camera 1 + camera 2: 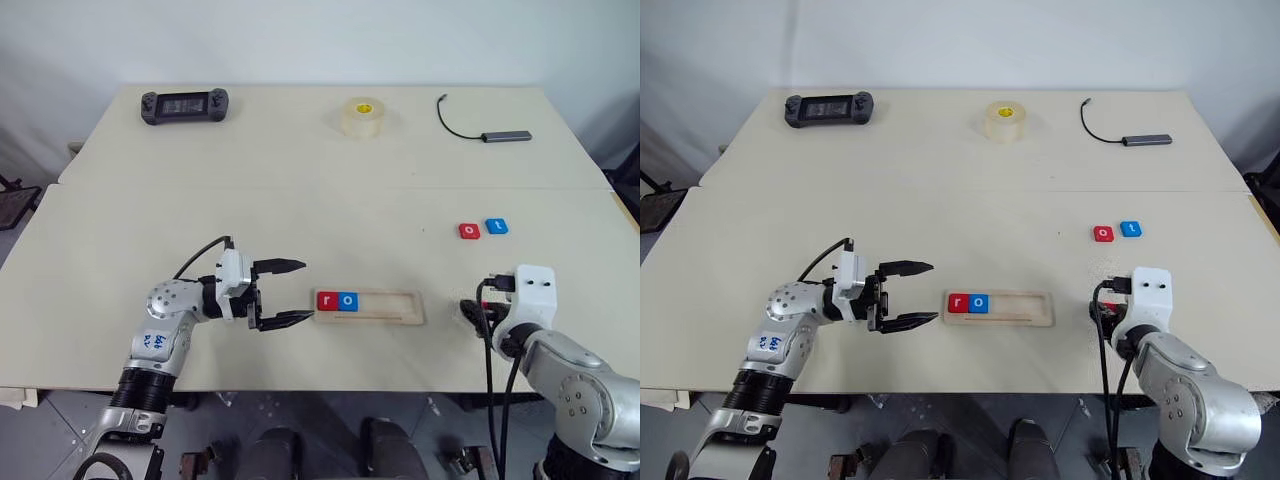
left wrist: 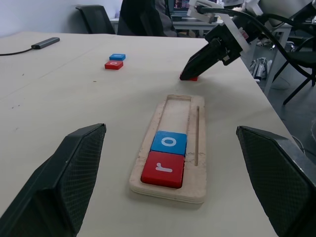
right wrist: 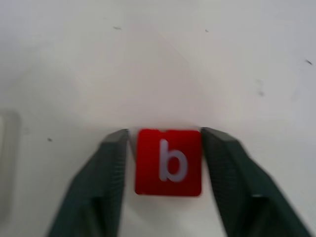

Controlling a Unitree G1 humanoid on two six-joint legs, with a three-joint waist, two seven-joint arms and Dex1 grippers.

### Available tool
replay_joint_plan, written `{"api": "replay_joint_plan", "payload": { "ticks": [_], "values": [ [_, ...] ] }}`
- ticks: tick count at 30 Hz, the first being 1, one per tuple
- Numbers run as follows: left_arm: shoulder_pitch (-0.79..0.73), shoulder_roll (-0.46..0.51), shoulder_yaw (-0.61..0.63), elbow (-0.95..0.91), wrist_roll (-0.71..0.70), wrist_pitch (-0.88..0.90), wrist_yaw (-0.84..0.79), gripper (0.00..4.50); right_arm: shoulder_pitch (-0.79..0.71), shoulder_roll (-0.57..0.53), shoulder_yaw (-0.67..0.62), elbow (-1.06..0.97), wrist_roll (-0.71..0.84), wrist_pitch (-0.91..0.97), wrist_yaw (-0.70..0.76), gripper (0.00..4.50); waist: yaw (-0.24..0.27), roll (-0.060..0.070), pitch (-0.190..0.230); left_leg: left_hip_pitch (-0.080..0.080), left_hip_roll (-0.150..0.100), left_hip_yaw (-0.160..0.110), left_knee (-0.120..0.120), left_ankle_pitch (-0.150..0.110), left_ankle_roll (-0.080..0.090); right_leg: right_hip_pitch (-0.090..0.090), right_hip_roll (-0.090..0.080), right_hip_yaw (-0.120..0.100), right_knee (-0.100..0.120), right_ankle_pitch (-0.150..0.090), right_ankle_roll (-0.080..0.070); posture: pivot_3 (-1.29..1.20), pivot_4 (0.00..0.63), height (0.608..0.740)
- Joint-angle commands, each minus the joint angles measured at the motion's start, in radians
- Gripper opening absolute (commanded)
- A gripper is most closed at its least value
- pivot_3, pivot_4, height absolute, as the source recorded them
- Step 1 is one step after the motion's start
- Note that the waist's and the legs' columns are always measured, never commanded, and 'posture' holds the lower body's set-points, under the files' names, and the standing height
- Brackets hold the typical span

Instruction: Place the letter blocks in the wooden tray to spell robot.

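Note:
The wooden tray (image 1: 385,308) lies near the table's front edge. A red r block (image 1: 327,300) and a blue o block (image 1: 347,300) sit side by side at its left end. A red o block (image 1: 469,231) and a blue t block (image 1: 496,226) rest together on the table, farther back and to the right. Right of the tray, my right gripper (image 3: 165,132) points down at the table. A red b block (image 3: 168,162) lies flat between its fingers, with a thin gap on one side. My left gripper (image 1: 290,292) stands open and empty just left of the tray.
Along the table's far side are a black handheld game console (image 1: 184,104), a tape roll (image 1: 363,117), and a grey USB hub (image 1: 507,136) with its cable. A seam crosses the table (image 1: 300,210) in front of them.

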Motion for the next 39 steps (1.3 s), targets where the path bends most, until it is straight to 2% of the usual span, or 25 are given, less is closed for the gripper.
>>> {"api": "replay_joint_plan", "payload": {
  "ticks": [1,3,6,10,12,14,20,25,28,35,36,39],
  "values": [
    [-0.007,0.014,0.015,-0.013,0.001,-0.016,-0.004,4.50,-0.016,-0.166,-0.016,0.049,0.047,-0.036,0.143,3.79,0.002,0.000,0.000,0.000,0.000,0.000,0.000,0.000,0.000,0.000,0.000,0.000,0.000,0.000,0.000,0.00,0.150,0.740],
    [-0.002,0.020,0.020,-0.016,0.000,-0.017,-0.003,4.50,0.000,-0.298,-0.003,0.111,0.082,-0.106,0.277,4.43,0.004,0.000,0.000,0.000,-0.002,0.000,0.000,0.000,0.002,0.001,-0.001,0.000,-0.001,0.000,0.000,0.00,0.150,0.740],
    [0.010,0.028,0.019,-0.030,0.001,-0.018,-0.001,4.50,0.080,-0.502,0.034,0.224,0.112,-0.315,0.560,4.49,0.004,0.000,0.000,0.000,-0.001,0.000,0.000,0.000,0.003,0.002,-0.001,0.000,-0.004,0.000,0.000,0.00,0.150,0.740],
    [0.016,0.032,0.016,-0.041,0.003,-0.018,0.001,4.50,0.143,-0.621,0.075,0.380,0.059,-0.644,0.785,4.49,0.001,-0.001,0.001,0.000,0.000,0.000,-0.001,0.000,0.003,0.003,0.001,-0.001,-0.006,0.000,0.001,0.00,0.150,0.740],
    [0.021,0.029,0.016,-0.056,0.002,-0.011,0.010,4.50,0.110,-0.657,0.126,0.559,-0.004,-0.934,0.944,4.49,-0.002,-0.001,0.001,0.000,0.000,0.002,-0.001,0.000,0.003,0.003,0.000,0.000,-0.006,0.001,0.002,0.00,0.150,0.740],
    [0.030,0.029,0.014,-0.072,0.001,-0.006,0.015,4.50,0.043,-0.694,0.207,0.724,-0.060,-1.108,1.058,4.49,-0.002,-0.001,0.001,0.001,0.000,0.003,0.000,0.000,0.003,0.004,0.000,0.000,-0.007,0.002,0.004,0.00,0.150,0.740],
    [0.047,0.044,0.019,-0.112,-0.006,0.016,0.017,4.50,-0.143,-0.725,0.388,1.029,-0.166,-1.306,1.249,4.49,0.000,-0.001,0.001,0.001,0.002,0.003,0.000,0.000,0.002,0.004,0.000,-0.001,-0.008,0.002,0.003,0.00,0.150,0.740],
    [0.052,0.053,0.025,-0.135,-0.008,0.029,0.025,4.50,-0.242,-0.700,0.463,1.192,-0.237,-1.406,1.292,4.49,0.001,-0.001,0.001,0.000,0.001,0.001,0.001,0.000,0.002,0.005,-0.001,-0.002,-0.009,0.002,0.004,0.00,0.150,0.740],
    [0.059,0.054,0.027,-0.148,-0.009,0.033,0.031,4.50,-0.269,-0.690,0.474,1.232,-0.248,-1.424,1.296,3.90,0.000,-0.001,0.001,0.001,0.001,0.001,0.002,0.000,0.002,0.005,-0.001,-0.002,-0.010,0.002,0.004,0.00,0.150,0.740],
    [0.069,0.053,0.033,-0.163,-0.007,0.040,0.045,4.50,-0.278,-0.672,0.452,1.221,-0.226,-1.435,1.279,1.63,0.001,-0.001,0.001,0.000,0.001,0.000,0.002,0.000,0.001,0.005,-0.001,-0.004,-0.010,0.002,0.003,0.00,0.150,0.740],
    [0.070,0.052,0.033,-0.164,-0.007,0.040,0.047,4.50,-0.277,-0.672,0.447,1.204,-0.222,-1.434,1.275,1.47,0.001,-0.001,0.001,0.000,0.001,0.000,0.002,0.000,0.001,0.005,-0.001,-0.004,-0.010,0.002,0.003,0.00,0.150,0.740],
    [0.068,0.051,0.033,-0.162,-0.007,0.039,0.050,4.50,-0.277,-0.685,0.443,1.134,-0.214,-1.426,1.290,1.47,0.000,-0.001,0.001,0.000,0.002,0.000,0.002,0.000,0.000,0.005,-0.001,-0.004,-0.010,0.002,0.003,0.00,0.150,0.740]
  ]
}}
